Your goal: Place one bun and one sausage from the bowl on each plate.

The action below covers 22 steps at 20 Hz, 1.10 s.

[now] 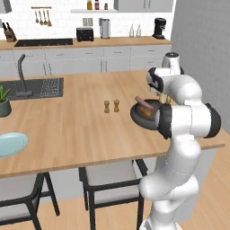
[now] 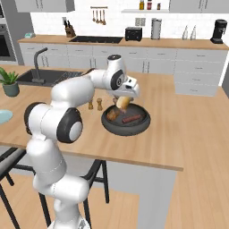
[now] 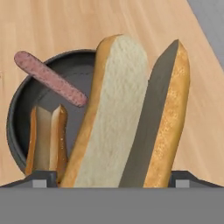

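Your fingers (image 2: 124,103) pinch a split bun (image 3: 127,113), held just above the dark bowl (image 2: 126,123) — its long axis runs straight out from them. The blue plate (image 1: 11,144) waits far left across the surface (image 1: 76,130).

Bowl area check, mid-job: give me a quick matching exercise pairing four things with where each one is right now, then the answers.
Things:
1. held bun
2. second bun
3. sausage
4. pale blue plate

Places:
A. lying in the dark bowl, split side up
B. on the counter far from the bowl, with nothing on it
C. in the pincer, lifted above the bowl
D. leaning across the bowl's rim

Pairs: 1-C, 2-A, 3-D, 4-B
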Available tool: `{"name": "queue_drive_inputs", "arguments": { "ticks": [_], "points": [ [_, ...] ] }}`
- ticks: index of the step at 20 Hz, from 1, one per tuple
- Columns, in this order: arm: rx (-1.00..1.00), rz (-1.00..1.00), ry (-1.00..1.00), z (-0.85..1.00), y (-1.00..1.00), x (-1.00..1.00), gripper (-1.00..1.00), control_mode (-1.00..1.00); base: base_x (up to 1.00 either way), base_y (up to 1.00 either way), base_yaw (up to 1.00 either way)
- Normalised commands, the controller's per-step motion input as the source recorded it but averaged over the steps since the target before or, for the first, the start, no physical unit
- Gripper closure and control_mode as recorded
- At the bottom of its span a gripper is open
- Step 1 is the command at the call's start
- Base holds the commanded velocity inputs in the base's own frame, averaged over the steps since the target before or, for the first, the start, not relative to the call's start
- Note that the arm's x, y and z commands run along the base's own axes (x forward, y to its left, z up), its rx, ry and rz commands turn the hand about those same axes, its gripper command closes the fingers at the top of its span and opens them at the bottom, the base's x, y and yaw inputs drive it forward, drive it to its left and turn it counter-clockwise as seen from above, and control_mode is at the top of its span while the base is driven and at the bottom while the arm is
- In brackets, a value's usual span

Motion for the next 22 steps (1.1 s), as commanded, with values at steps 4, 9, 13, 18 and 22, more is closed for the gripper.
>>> {"name": "queue_drive_inputs", "arguments": {
  "ticks": [4,9,13,18,22],
  "points": [
    [0.00,0.00,0.05,0.70,0.11,-0.69,1.00,-1.00,0.00,0.00,0.00],
    [-0.01,0.04,-0.04,-0.01,0.35,-0.77,1.00,-1.00,0.00,0.00,0.00],
    [0.00,0.00,-0.02,0.00,0.33,-0.42,1.00,1.00,-0.36,0.46,0.02],
    [0.00,0.00,0.00,0.00,0.00,0.00,1.00,1.00,-0.47,1.00,0.06],
    [0.00,0.00,0.00,0.00,0.00,0.00,1.00,1.00,-0.18,1.00,0.03]
  ]
}}
